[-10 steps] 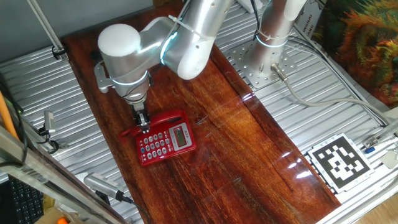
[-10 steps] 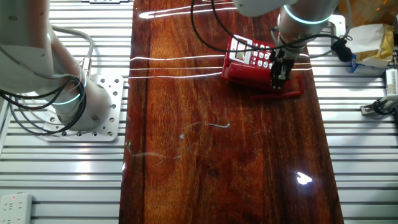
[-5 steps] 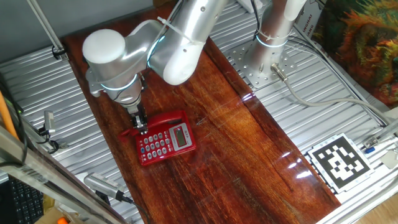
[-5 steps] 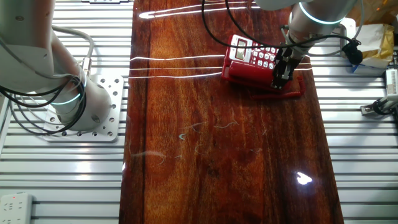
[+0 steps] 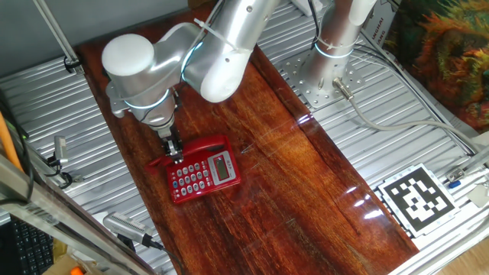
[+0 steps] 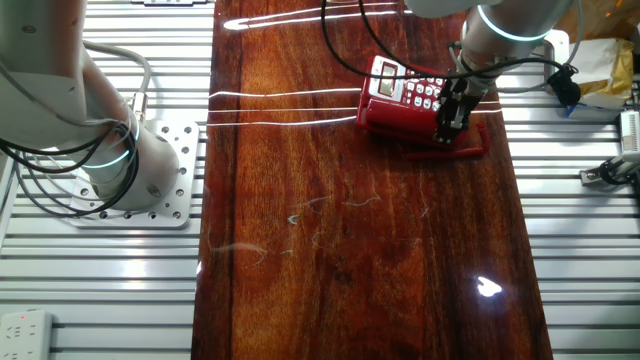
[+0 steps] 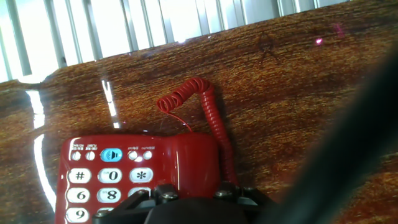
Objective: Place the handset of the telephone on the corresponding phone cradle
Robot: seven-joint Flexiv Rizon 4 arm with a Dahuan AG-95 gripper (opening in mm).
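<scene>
The hand view shows the coiled cord [image 7: 211, 118] beside the phone cradle [image 7: 124, 180].

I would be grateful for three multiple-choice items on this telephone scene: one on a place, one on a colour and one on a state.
1. Where does the coiled red cord lie?
A. on the dark wooden tabletop beside the squarish red plastic telephone base
B. on the metal slats
C. across the keypad

2. Which colour is the oval button in the keypad's top row?
A. green
B. blue
C. yellow

3. How is the cord?
A. pulled straight
B. cut in two
C. slack, bent into a peak

Answers: 1 A, the hand view shows it on wood by the base; 2 B, it alone is blue; 3 C, its coils rise and fold back.
</scene>
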